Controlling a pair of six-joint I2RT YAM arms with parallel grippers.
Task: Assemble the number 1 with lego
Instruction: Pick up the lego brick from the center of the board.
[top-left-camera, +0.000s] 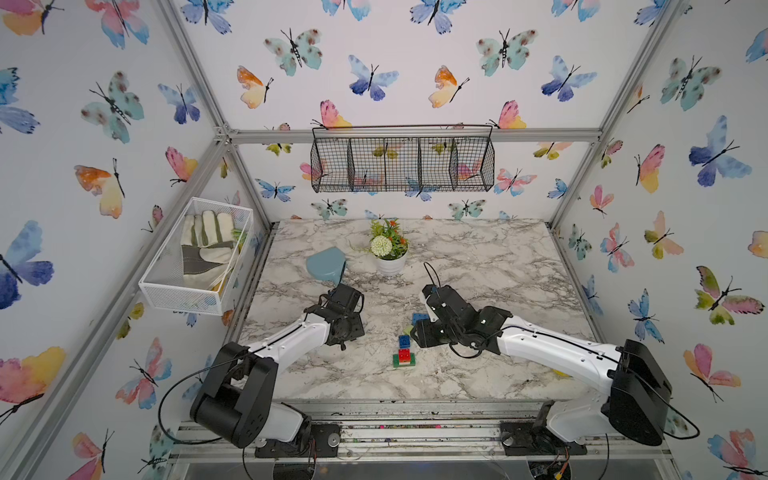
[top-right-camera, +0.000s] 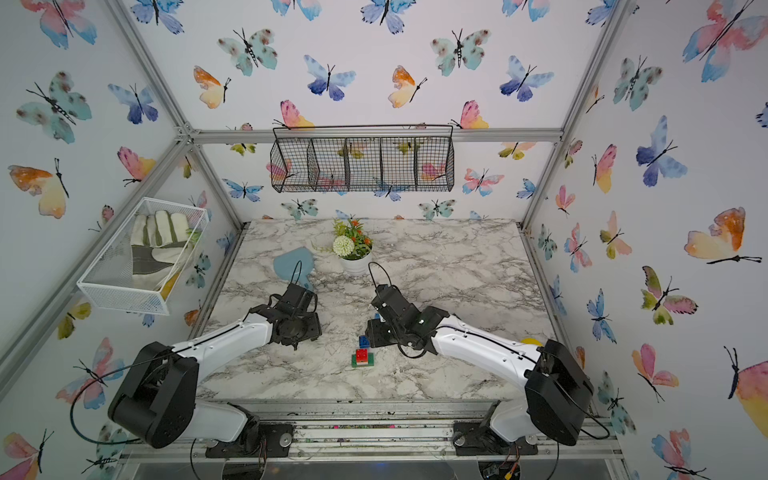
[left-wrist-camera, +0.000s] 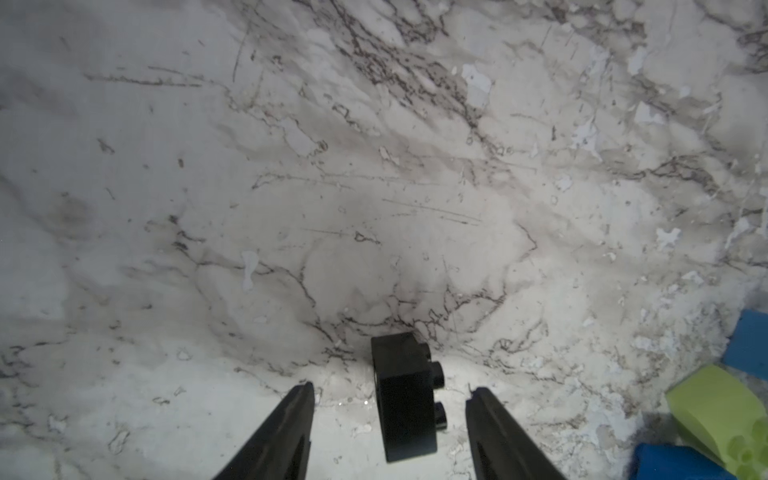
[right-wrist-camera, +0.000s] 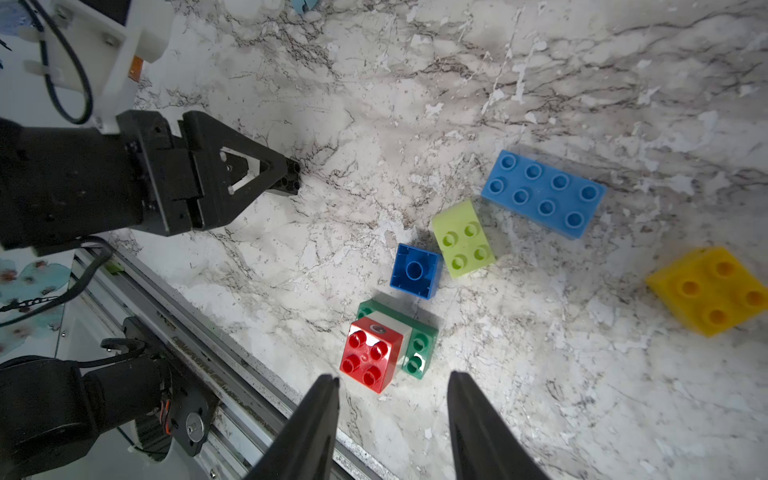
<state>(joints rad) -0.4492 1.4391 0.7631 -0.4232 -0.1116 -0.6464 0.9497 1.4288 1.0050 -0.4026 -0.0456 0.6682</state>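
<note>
Left end effector (left-wrist-camera: 390, 387): jaws stood apart; black brick (left-wrist-camera: 405, 415) lay between them, untouched.
Right end effector (right-wrist-camera: 392, 375): parted, empty, near red brick (right-wrist-camera: 370, 357).

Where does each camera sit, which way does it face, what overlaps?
Top views: high above the near edge, facing down and back over the marble table; both arms show.
Left wrist: on the left arm, facing down past the open left gripper at the black brick.
Right wrist: on the right arm, facing down past the open right gripper at the red brick; left gripper shows too.
Shared: both wrist views catch the lime brick.
</note>
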